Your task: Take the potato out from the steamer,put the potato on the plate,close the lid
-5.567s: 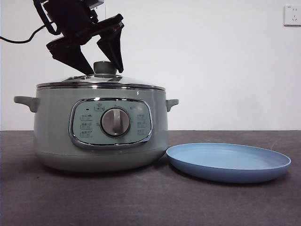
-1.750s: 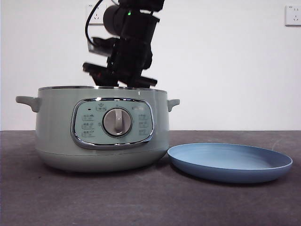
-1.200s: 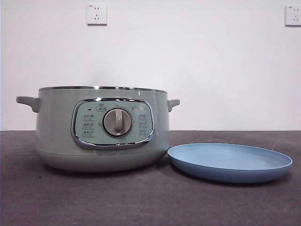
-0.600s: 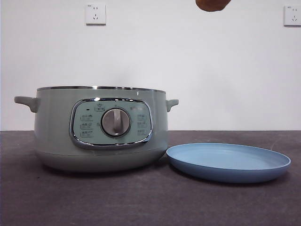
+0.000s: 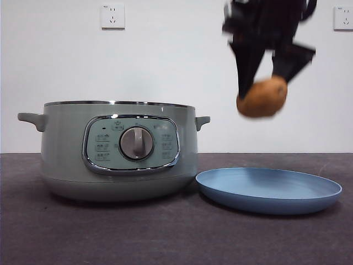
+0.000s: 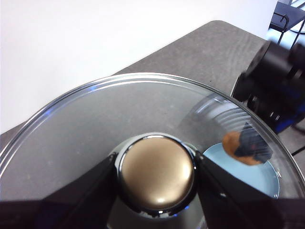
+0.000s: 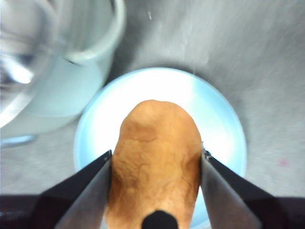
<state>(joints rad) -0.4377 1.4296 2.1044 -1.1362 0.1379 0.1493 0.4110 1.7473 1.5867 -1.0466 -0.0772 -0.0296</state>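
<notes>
Potato (image 5: 262,97) between right gripper (image 5: 268,77) jaws.

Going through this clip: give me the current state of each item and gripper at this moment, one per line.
Potato: held in the air above the plate, clamped in the right gripper.
Steamer: open, no lid on it.
Plate: on the table beside the steamer, nothing on it.
Lid: held off the steamer by its knob in the left gripper.

A dark grey desk (image 5: 110,232) carries a round mint-green steamer (image 5: 118,149); a shallow light-blue plastic plate (image 5: 268,190) lies just beside it.
</notes>
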